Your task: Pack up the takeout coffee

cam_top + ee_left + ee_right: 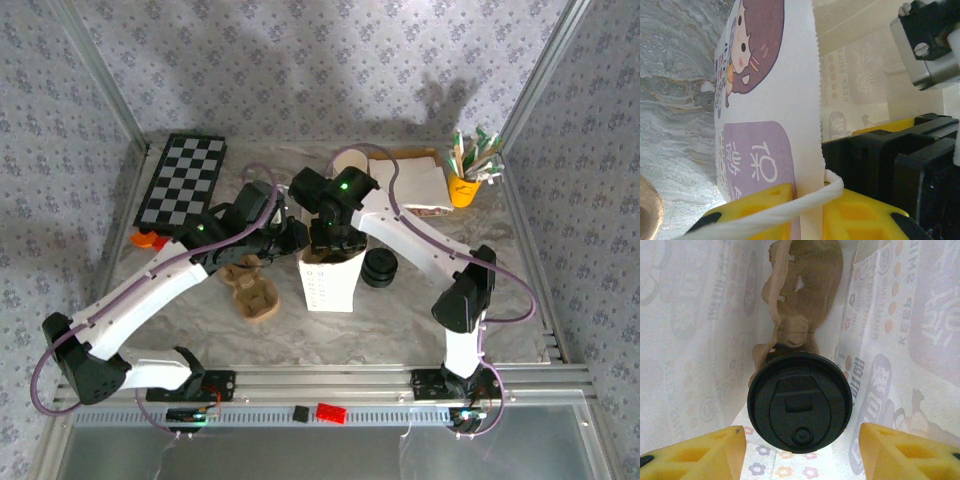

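Observation:
The takeout coffee (800, 401), seen from above as a round black lid, stands inside the white paper bag (327, 283) against a brown pulp carrier (807, 285). My right gripper (802, 455) is lowered into the bag and open. Its yellow fingers (695, 455) sit either side of the lid with a gap on each side. My left gripper (807, 202) is shut on the bag's upper edge beside its white string handle (790, 207). In the top view it sits at the bag's left rim (292, 238). The bag's printed wall (765, 100) stands upright.
A brown pulp carrier (250, 292) lies left of the bag. A stack of black lids (379, 267) stands to its right. At the back are a checkerboard (180, 182), a cup stack (350, 160), a white box (412, 182) and a yellow cup of packets (465, 186).

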Controlling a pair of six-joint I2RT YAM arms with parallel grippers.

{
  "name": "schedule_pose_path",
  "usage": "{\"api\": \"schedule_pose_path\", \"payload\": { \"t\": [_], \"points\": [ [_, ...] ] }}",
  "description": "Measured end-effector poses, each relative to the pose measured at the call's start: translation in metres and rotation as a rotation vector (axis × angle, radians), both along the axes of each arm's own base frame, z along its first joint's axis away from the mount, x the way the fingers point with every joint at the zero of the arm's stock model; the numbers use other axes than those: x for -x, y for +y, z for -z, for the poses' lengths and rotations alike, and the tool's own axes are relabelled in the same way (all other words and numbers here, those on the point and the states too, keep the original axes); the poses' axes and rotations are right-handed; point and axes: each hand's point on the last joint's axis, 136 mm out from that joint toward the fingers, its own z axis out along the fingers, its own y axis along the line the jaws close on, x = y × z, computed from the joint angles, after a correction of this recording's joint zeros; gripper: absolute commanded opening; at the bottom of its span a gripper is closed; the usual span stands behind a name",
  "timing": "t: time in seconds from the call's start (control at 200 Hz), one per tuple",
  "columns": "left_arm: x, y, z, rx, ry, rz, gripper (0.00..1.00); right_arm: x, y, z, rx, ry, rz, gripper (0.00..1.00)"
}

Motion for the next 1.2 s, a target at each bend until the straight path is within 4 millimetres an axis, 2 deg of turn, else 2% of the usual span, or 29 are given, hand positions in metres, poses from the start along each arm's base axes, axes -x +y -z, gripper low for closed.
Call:
{"api": "schedule_pose_path", "payload": {
  "t": [0.14, 0.77, 1.199],
  "points": [
    [0.0, 0.0, 0.0, 0.0, 0.0, 0.0, 0.22, -0.001, 0.002, -0.004, -0.012, -0.009, 0.0, 0.58],
    [0.001, 0.004, 0.002, -0.014, 0.005, -0.001, 0.37, -0.003, 0.008, -0.031, -0.07, -0.048, -0.008, 0.46],
    [0.004, 0.016, -0.011, -0.016, -0.03, -0.009, 0.45, 0.002, 0.011, -0.037, -0.078, -0.054, -0.021, 0.41]
  ]
}}
